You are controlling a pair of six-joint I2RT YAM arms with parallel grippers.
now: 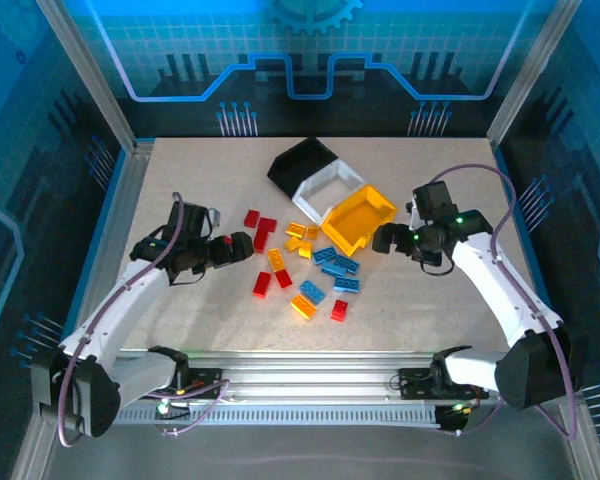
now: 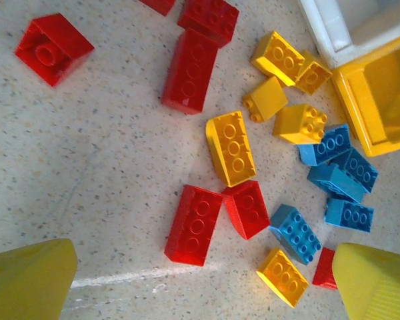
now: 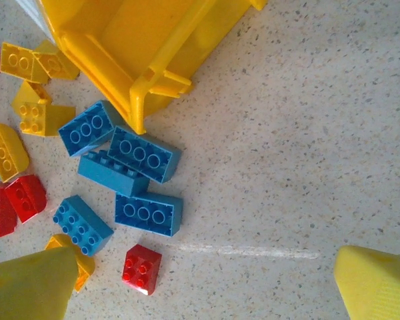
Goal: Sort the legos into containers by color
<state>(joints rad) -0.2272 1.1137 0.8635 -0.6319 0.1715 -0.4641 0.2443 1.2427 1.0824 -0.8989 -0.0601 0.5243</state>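
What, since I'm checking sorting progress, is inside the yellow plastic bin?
The yellow plastic bin shows a bare floor, nothing on it; the strip behind its raised walls is hidden.

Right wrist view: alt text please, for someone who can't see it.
Loose blue bricks cluster on a speckled table below the yellow bin, with yellow bricks and red bricks to the left. The right gripper hangs open, its yellow fingertips in the bottom corners, holding nothing.

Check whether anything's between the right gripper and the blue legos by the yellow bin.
Only a small red lego: it lies just short of the blue legos, within the span of the open right gripper. Otherwise bare table.
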